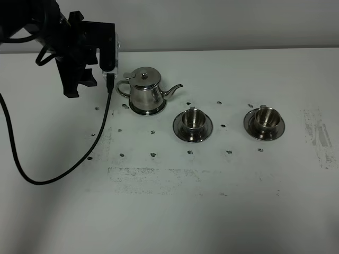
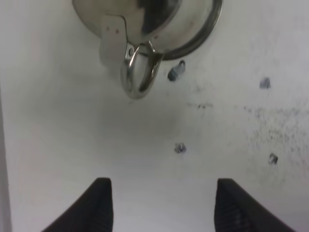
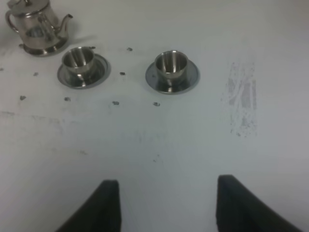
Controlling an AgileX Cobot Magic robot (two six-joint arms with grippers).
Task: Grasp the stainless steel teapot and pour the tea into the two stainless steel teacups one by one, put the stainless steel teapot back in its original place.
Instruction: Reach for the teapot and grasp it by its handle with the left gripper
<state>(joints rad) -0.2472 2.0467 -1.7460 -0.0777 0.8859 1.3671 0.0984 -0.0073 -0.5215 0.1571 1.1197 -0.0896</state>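
ahead of the spread left gripper (image 2: pixel 159 205) the teapot (image 2: pixel 145 29) is cut off; right gripper (image 3: pixel 164 205) also spread.

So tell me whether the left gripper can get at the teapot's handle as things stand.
Probably yes: the left gripper is open, the loop handle of the teapot points toward it, and only bare table lies between them.

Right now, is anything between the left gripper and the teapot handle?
Nothing visible. Only bare table with a few small dark marks lies between the open left gripper and the handle of the teapot, which points toward it.
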